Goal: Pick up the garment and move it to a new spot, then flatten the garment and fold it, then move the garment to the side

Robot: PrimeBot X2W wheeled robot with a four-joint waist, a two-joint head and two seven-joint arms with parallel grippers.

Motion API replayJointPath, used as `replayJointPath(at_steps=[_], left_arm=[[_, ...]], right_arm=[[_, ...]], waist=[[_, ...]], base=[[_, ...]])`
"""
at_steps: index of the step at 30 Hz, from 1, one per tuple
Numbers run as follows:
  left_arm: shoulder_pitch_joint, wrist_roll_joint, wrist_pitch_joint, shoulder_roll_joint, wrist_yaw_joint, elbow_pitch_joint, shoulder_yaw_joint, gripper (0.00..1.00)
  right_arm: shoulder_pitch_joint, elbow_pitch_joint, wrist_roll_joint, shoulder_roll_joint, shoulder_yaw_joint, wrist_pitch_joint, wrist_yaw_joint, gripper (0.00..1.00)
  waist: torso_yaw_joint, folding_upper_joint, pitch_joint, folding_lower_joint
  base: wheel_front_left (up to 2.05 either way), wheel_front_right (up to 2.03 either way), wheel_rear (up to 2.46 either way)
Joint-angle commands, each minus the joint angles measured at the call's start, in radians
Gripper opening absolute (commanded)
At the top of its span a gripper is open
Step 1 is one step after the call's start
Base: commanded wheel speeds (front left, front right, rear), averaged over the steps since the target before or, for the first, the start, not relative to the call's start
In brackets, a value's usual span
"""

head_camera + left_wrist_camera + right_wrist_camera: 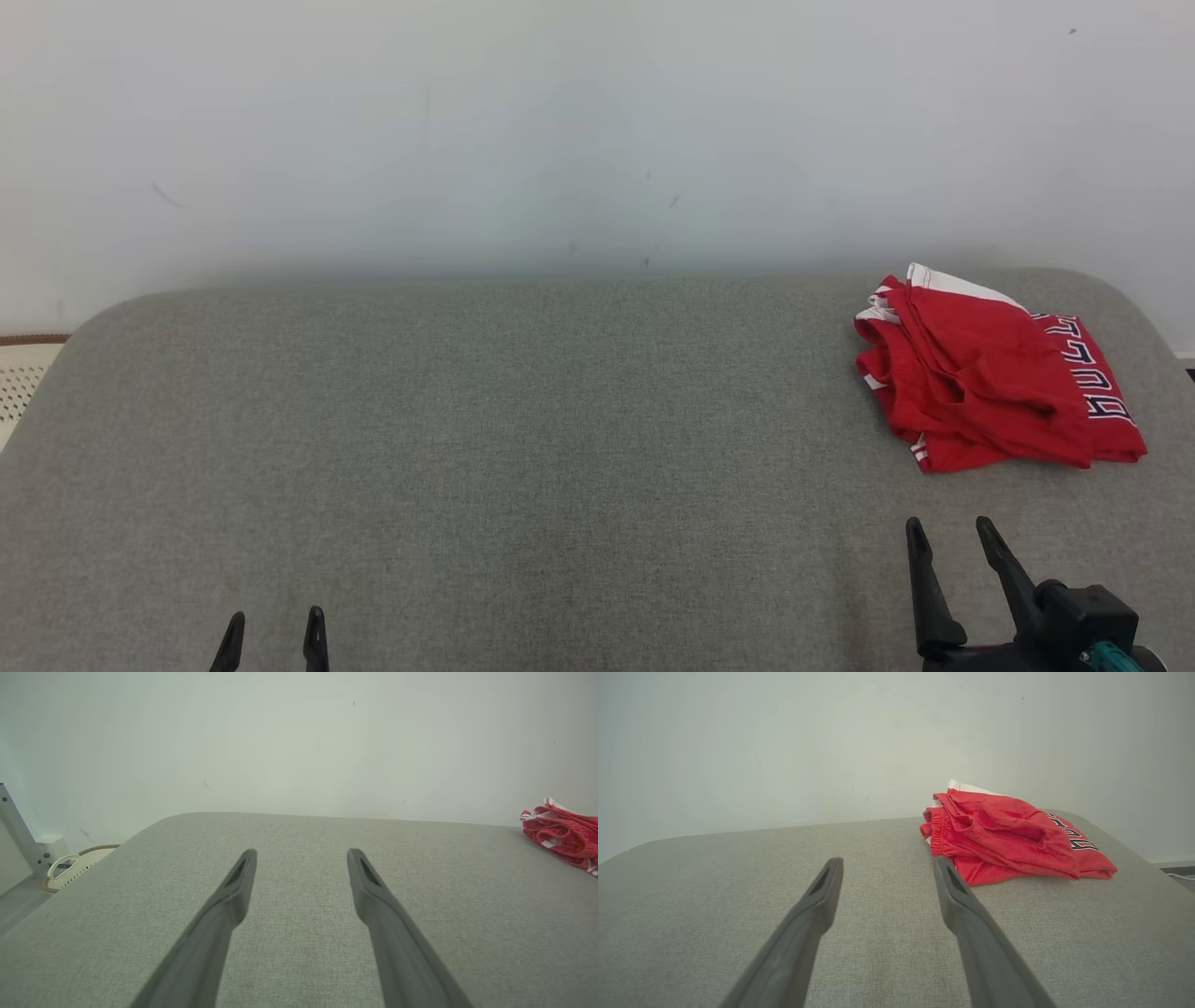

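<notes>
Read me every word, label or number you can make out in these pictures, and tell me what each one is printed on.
"ULL": white block letters with dark outlines on the red garment, running sideways along its right edge. The letters at both ends are creased or folded under, so the whole word cannot be read.
No other text: nothing legible on the grey padded surface or the wall.
</notes>
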Motion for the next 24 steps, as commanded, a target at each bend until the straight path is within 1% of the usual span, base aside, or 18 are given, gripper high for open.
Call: replayJointPath(at_steps=[1,12,24], left_arm=[[0.019,0.006,0.003,0.006,0.005,-0.003,0.001,1.00],[0.022,-0.001,0.026,0.021,0.010,-0.017,-0.001,1.00],[0.022,-0.011,0.031,0.026,0.016,-0.019,-0.006,1.00]], right_arm=[[0.008,-0.007,-0.007,0.000,-0.002,0.001,-0.001,1.00],[0.015,-0.026,-0.020,0.018,-0.006,0.015,-0.001,1.00],[0.017,-0.031,-0.016,0.012,-0.006,0.021,-0.001,1.00]], waist=[[-0.001,0.0000,0.000,0.0001],[0.000,0.0000,0.003,0.0001],[0.000,0.0000,0.008,0.0001]], base=[[0.00,0.00,0.00],[0.00,0.00,0.00],[0.00,0.00,0.00]])
